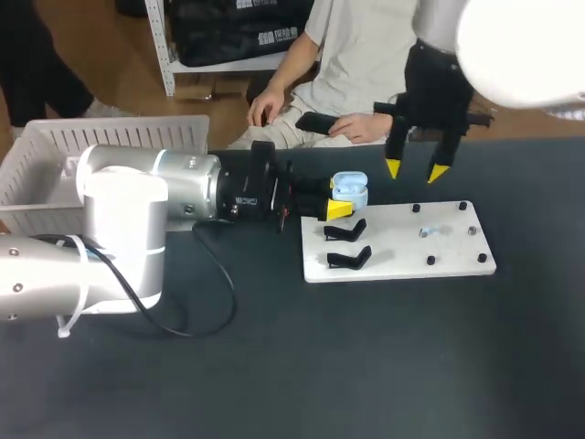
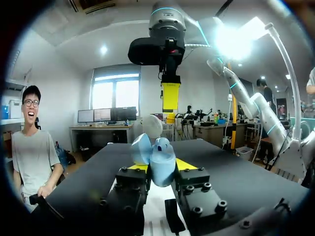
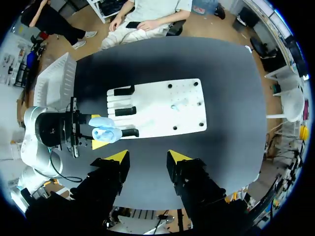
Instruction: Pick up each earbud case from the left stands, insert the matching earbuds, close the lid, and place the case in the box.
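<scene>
A light blue earbud case [image 1: 349, 190] with its lid up is held between the yellow-tipped fingers of my left gripper [image 1: 336, 199], just off the left end of the white board [image 1: 402, 247]. From the left wrist the case [image 2: 156, 158] fills the gap of the left gripper [image 2: 158, 167]. My right gripper [image 1: 416, 169] hangs open high above the board's far edge, nothing between its fingers. From its wrist the right gripper [image 3: 147, 156] looks down on the case [image 3: 105, 133] and the board [image 3: 162, 118]. A small pale earbud [image 1: 430, 232] lies on the board.
Three black stands [image 1: 346, 229] [image 1: 349, 259] sit empty at the board's left end. A white slatted box [image 1: 55, 151] stands at the table's back left, behind my left arm. A black cable [image 1: 215, 283] loops on the dark table beside that arm.
</scene>
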You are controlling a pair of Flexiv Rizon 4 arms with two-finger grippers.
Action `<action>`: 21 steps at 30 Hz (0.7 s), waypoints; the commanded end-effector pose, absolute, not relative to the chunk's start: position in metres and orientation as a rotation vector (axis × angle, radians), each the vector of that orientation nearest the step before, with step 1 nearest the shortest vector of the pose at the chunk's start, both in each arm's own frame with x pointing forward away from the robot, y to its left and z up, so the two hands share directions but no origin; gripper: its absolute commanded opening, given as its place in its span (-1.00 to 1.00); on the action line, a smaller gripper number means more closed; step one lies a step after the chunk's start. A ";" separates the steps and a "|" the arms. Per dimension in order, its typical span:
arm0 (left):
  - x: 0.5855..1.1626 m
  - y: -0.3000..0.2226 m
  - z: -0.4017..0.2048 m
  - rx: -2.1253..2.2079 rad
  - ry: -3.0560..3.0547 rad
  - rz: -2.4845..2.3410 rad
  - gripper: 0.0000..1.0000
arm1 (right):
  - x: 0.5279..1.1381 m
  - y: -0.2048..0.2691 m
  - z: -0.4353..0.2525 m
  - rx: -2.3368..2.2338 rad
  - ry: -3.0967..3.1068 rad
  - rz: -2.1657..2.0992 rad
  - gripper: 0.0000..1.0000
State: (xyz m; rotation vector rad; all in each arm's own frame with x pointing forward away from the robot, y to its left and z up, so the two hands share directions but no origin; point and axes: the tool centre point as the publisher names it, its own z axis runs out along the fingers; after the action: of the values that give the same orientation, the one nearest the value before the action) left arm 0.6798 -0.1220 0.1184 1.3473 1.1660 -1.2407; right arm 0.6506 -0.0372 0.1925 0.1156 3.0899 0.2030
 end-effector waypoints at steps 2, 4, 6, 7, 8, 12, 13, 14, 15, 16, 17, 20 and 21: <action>0.678 -0.122 0.118 1.343 1.167 -1.233 -1.00 | 0.650 -0.058 0.171 0.025 3.053 0.343 -0.05; 0.678 -0.122 0.118 1.343 1.167 -1.233 -1.00 | 0.653 -0.064 0.159 -0.003 3.069 0.342 -0.05; 0.678 -0.122 0.118 1.343 1.167 -1.233 -1.00 | 0.655 -0.069 0.145 -0.039 3.082 0.317 -0.06; 0.678 -0.122 0.118 1.343 1.167 -1.233 -1.00 | 0.655 -0.071 0.139 -0.052 3.091 0.308 -0.06; 0.678 -0.122 0.118 1.343 1.167 -1.233 -1.00 | 0.656 -0.073 0.133 -0.067 3.093 0.294 -0.06; 0.678 -0.122 0.118 1.343 1.167 -1.233 -1.00 | 0.659 -0.082 0.115 -0.130 3.092 0.280 -0.11; 0.678 -0.122 0.118 1.343 1.167 -1.233 -1.00 | 0.660 -0.085 0.111 -0.141 3.092 0.286 -0.11; 0.678 -0.122 0.118 1.343 1.167 -1.233 -1.00 | 0.662 -0.087 0.108 -0.149 3.091 0.271 -0.10; 0.678 -0.122 0.118 1.343 1.167 -1.233 -1.00 | 0.663 -0.090 0.104 -0.159 3.089 0.259 -0.07; 0.678 -0.122 0.118 1.343 1.167 -1.233 -1.00 | 0.665 -0.092 0.101 -0.162 3.091 0.258 -0.06; 0.678 -0.122 0.118 1.343 1.167 -1.233 -1.00 | 0.666 -0.093 0.099 -0.166 3.093 0.257 -0.06; 0.678 -0.122 0.118 1.343 1.167 -1.233 -1.00 | 0.671 -0.097 0.091 -0.191 3.095 0.241 -0.06; 0.678 -0.122 0.118 1.343 1.167 -1.233 -1.00 | 0.673 -0.098 0.088 -0.198 3.094 0.237 -0.06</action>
State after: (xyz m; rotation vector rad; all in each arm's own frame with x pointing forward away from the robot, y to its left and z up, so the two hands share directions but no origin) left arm 0.6798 -0.1220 0.1184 1.3472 1.1662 -1.2407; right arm 0.6670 -0.0983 0.0949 -0.1953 3.0911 0.2364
